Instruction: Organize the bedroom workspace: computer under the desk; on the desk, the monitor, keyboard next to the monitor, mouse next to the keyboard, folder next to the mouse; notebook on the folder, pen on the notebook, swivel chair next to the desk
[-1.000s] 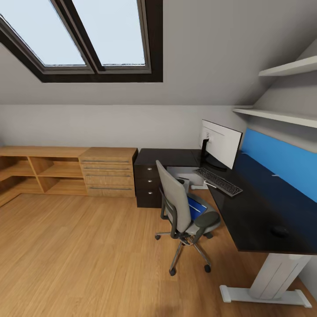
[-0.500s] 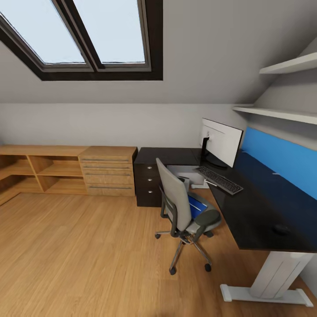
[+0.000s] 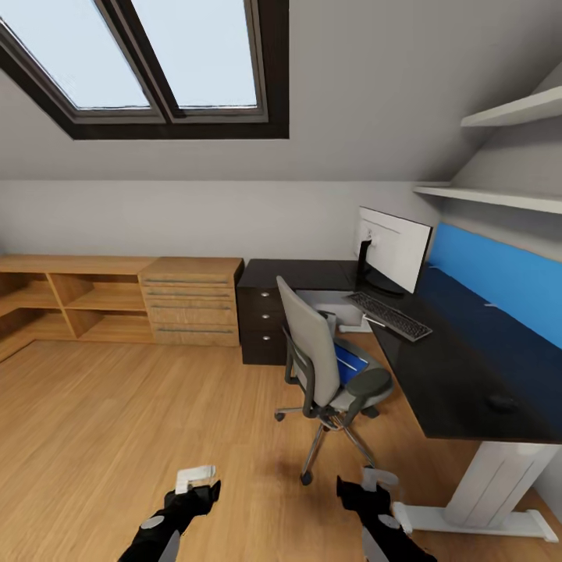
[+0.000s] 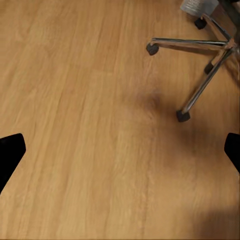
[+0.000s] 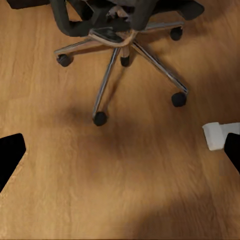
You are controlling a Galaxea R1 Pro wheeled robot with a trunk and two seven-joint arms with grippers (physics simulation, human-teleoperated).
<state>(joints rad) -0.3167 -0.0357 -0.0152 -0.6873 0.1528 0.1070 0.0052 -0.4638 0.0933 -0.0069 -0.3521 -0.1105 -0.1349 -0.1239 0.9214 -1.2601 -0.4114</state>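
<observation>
Folder (image 3: pixel 350 361), bright blue, seemingly flat on swivel chair (image 3: pixel 321 367)

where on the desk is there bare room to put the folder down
The desk is bare between the keyboard and the mouse, along the blue wall panel. The corner by the monitor is crowded. The folder lies on the chair.

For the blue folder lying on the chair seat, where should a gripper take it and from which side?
Best guess: grip the folder by its edge nearest the desk, coming from the seat's open front. It lies flat on the swivel chair, whose backrest hides its other side and whose armrest borders it, so a thin edge pinch looks easiest.
</observation>
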